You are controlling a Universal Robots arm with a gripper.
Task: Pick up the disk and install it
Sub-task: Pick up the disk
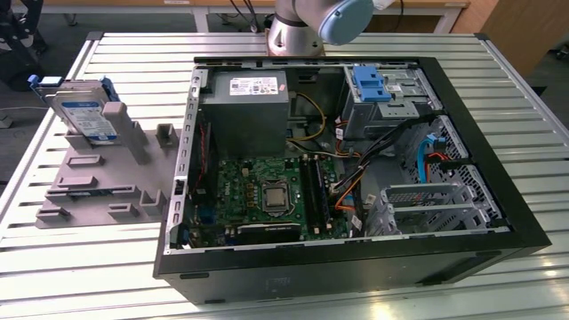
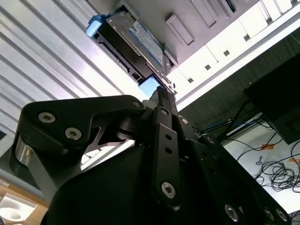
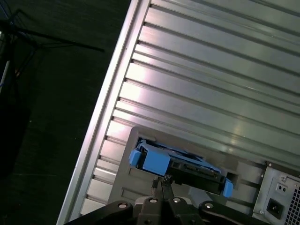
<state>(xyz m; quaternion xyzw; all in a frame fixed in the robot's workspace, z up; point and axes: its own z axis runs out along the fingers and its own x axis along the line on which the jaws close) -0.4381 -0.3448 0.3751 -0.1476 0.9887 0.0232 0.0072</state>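
In the exterior view the disk (image 1: pixel 82 115) stands on edge, leaning back, in a slot of a grey plastic stand (image 1: pixel 98 180). The stand lies on the ribbed metal table (image 1: pixel 498 87) at about nine o'clock from the open computer case (image 1: pixel 524 227). The disk's blue frame shows at its upper corners and its white-and-blue label faces out. It sits at the stand's twelve o'clock end, apart from the case.

Inside the case, a grey metal box (image 1: pixel 249 117) with a white sticker fills the eleven o'clock corner. A lone blue bracket (image 1: pixel 369 83) sits at about one o'clock, and a green circuit board (image 1: pixel 266 193) lies toward seven o'clock. Part of the robot arm (image 1: pixel 311 23) rises beyond the case at twelve o'clock.

In the first wrist view the claw (image 3: pixel 160 180) is clenched, its two thin tips pressed together with nothing between them. It hangs just short of the disk (image 3: pixel 187 166), which is seen edge-on in its stand (image 3: pixel 122 187); whether the tips touch the disk cannot be told. In the second wrist view the claw (image 2: pixel 159 90) points at the disk (image 2: pixel 140 37), whose label and blue corner are in sight
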